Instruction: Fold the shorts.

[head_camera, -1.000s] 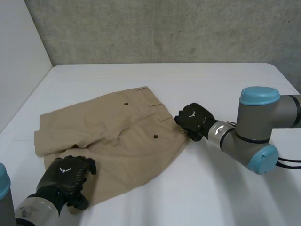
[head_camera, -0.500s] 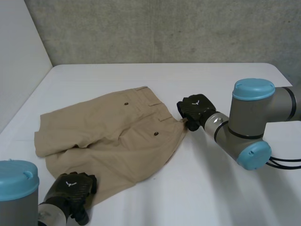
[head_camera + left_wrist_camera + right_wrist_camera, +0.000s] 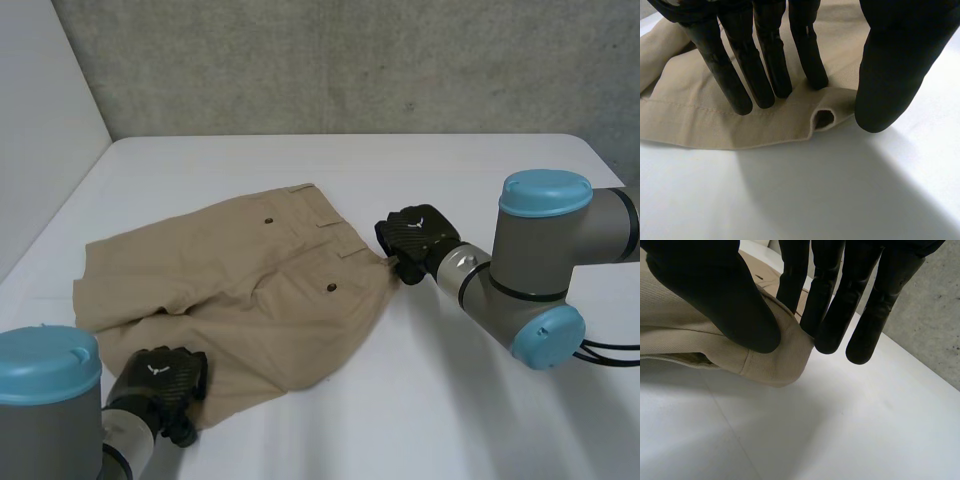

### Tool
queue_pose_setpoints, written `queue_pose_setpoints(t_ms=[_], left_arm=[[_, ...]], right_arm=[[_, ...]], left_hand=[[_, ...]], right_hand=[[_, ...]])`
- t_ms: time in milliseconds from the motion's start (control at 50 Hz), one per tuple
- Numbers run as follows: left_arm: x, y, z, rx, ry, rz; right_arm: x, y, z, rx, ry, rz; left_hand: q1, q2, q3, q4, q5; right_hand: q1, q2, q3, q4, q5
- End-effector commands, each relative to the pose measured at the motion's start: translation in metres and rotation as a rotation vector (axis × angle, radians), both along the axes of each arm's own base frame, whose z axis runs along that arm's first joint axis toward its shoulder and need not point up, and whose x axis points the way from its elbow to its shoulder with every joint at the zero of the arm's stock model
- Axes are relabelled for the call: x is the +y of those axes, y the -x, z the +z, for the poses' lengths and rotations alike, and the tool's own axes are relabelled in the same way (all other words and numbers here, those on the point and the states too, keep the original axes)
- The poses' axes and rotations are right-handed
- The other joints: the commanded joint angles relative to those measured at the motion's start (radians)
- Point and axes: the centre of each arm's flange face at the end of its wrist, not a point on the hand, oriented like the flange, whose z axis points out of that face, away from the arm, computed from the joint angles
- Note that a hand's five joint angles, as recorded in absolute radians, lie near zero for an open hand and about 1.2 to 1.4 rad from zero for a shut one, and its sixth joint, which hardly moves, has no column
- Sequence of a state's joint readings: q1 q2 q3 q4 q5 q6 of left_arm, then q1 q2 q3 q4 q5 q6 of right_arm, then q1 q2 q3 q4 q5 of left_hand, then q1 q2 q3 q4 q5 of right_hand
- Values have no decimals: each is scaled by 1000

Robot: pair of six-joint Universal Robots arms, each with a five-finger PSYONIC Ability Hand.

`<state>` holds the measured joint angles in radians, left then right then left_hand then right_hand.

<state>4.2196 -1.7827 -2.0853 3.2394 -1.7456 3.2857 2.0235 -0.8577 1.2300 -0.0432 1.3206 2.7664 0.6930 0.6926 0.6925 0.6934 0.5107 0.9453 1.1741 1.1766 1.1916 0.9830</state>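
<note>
The shorts [image 3: 240, 290] lie spread flat on the bench [image 3: 470, 410], waistband toward my right hand [image 3: 415, 240], legs toward my left hand [image 3: 160, 385].

My right hand is clamped on the waistband corner [image 3: 772, 360], with the thumb [image 3: 715, 295] on top and the fingers [image 3: 865, 305] behind it. My left hand is not closed. Its straight fingers [image 3: 735, 80] press on the hem [image 3: 715, 127] at the near leg corner, and its thumb [image 3: 890, 75] stands on the bench just beside the cloth edge. The thumb may be touching the cloth, though I cannot be sure.

The risk I see is uneven grip. If I lift now, the right corner would rise while the left hem slides out from under flat fingers, and the fold would skew. The small buckle of cloth by my left thumb could also mean I catch only the top layer. On the right, the pinch takes little cloth and could slip under the weight.

The head view gives me the whole garment and both corners at once, but it hides my fingertips. The wrist views show which hand really grips.
</note>
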Motion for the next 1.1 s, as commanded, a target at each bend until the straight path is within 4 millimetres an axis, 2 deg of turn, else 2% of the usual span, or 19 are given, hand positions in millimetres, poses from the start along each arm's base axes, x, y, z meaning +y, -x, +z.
queue_pose_setpoints(t_ms=[20,140,160,280,300,380,560,660,720,740,760,780,800,820,900,940,980,1020,1100], left_arm=[[-5,1,-1,3,6,8],[-10,3,19,46,86,8],[-10,3,34,76,143,8],[-8,3,68,143,264,4],[-7,3,85,176,324,3],[-6,2,105,214,398,2],[-16,-2,133,245,474,34],[-19,-5,156,272,531,46],[-17,-5,166,289,564,42],[-16,-6,169,294,573,41],[-16,-6,170,296,577,41],[-16,-6,170,296,577,41],[-15,-6,172,298,581,39],[-11,-6,176,307,592,32],[-2,-8,183,318,602,14],[2,-9,187,324,610,6],[9,-11,197,340,631,-9],[14,-12,208,357,656,-20],[25,-16,242,407,748,-38]], right_arm=[[2,1,1,9,7,5],[4,2,8,6,18,4],[4,2,8,7,17,4],[5,4,14,3,24,-7],[5,4,16,1,25,-8],[9,6,22,7,14,-8],[26,19,50,45,-50,-9],[34,58,83,156,-82,-55],[41,74,108,179,-40,-83],[41,74,108,179,-40,-83],[49,85,126,189,-7,-102],[49,85,127,189,-7,-102],[66,108,150,226,24,-139],[71,113,154,239,27,-147],[87,122,165,275,37,-136],[124,126,195,277,93,-70],[129,128,200,269,108,-64],[136,131,227,219,206,-65],[136,134,252,117,257,-92]], left_hand=[[703,703,703,702,710],[703,704,704,703,711],[703,704,704,703,711],[703,704,704,703,711],[703,704,704,703,711],[703,704,704,703,711],[703,704,704,703,711],[703,704,704,703,711],[703,704,704,703,711],[703,704,704,703,711],[703,704,704,703,711],[703,704,704,703,711],[703,704,704,703,711],[703,704,704,703,711],[703,704,704,703,711],[703,704,704,703,711],[703,704,704,703,711],[703,704,704,703,711],[703,704,704,703,711]], right_hand=[[451,222,220,205,239],[451,222,220,205,239],[451,222,220,205,239],[451,222,220,205,239],[451,222,220,205,239],[451,222,220,205,239],[451,222,220,205,239],[451,222,220,205,239],[451,222,220,205,239],[451,222,220,205,239],[451,222,220,205,239],[451,222,220,205,239],[451,222,220,205,239],[451,222,220,205,239],[451,222,220,205,239],[451,222,220,205,239],[451,222,220,205,239],[451,222,220,205,239],[451,222,220,205,239]])
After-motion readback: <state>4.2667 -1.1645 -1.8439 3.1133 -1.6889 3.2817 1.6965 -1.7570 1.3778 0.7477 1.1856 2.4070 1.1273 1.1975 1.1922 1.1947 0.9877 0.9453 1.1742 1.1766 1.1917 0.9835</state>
